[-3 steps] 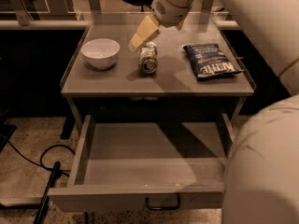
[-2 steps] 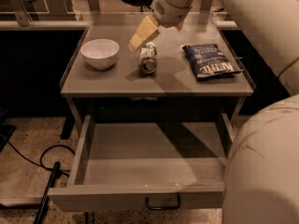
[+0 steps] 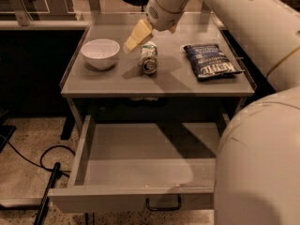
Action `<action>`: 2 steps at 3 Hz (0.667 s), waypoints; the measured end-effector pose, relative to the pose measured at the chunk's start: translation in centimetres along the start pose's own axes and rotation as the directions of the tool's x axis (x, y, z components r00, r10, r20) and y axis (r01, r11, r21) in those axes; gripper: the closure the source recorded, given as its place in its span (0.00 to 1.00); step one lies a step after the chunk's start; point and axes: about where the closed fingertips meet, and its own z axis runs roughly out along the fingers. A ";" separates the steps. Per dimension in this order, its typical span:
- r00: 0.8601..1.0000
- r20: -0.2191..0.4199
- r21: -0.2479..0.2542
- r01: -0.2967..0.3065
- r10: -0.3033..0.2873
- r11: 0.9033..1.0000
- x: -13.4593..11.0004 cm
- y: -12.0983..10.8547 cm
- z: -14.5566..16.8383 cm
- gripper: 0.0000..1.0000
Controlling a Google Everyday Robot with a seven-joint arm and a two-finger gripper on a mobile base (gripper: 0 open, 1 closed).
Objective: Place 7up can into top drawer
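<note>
End effector (image 3: 139,35), part-hidden, by 7up can (image 3: 149,58)

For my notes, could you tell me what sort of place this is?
Likely an office or lab: grey table with open top drawer, speckled floor, loose cable; gripper is beside the 7up can.

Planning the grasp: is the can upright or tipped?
Tipped: the can lies on its side on the table, silver end facing the camera. The hand is near its far end.

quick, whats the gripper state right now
gripper: just left of the 7up can, which lies on the tabletop; fully open
</note>
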 end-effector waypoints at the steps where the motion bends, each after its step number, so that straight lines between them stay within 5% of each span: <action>1: 1.000 -0.005 0.012 0.011 -0.010 1.000 -1.0 -0.2 1.7 0.00; 2: 1.000 -0.019 0.035 0.017 -0.016 0.999 -1.5 -0.9 2.8 0.00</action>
